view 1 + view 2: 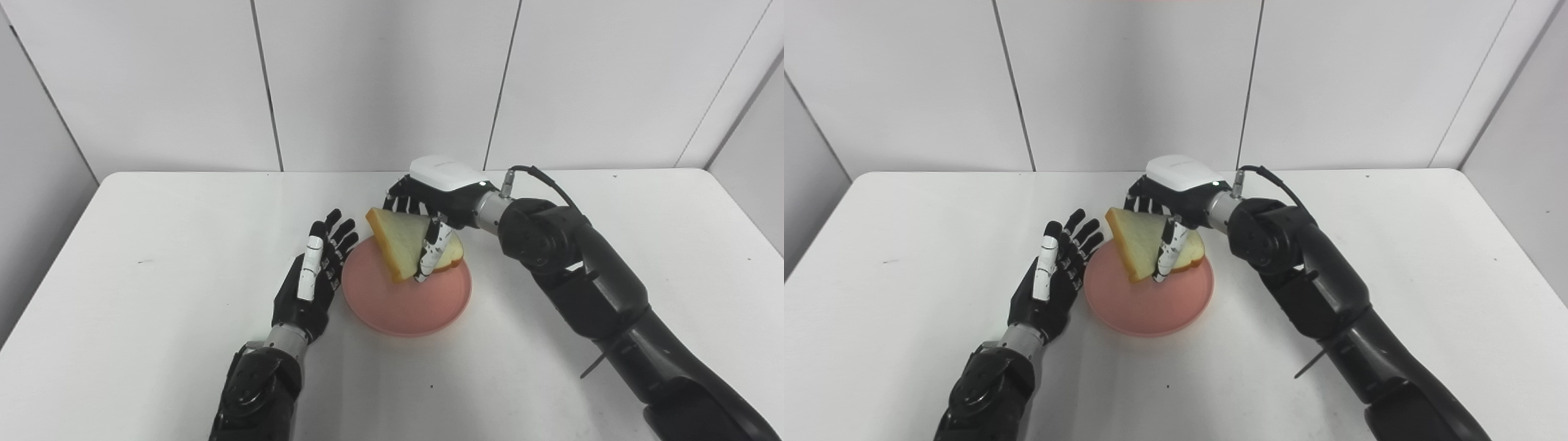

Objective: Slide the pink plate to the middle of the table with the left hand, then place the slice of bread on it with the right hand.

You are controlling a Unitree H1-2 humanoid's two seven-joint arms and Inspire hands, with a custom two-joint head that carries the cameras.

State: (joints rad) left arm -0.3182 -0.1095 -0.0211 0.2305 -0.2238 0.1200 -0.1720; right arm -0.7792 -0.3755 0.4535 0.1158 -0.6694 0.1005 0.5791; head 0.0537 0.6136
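Bread slice [404,244] — held in the right hand [438,202], thumb across its near face and fingers behind, directly over the pink plate [398,306]. Slice is tilted, its long edge running from upper left down toward the plate's middle; the lowest corner sits close to the plate surface, contact not discernible. Plate lies near the middle of the white table [153,245] and holds nothing else. Left hand [315,269] — released, fingers spread and upright, just beside the plate's left rim, apparently not touching. Judgement: sliding step looks complete; remaining move is straight down, laying the slice flat, then letting go. Right hand is the working one, the left merely waits.
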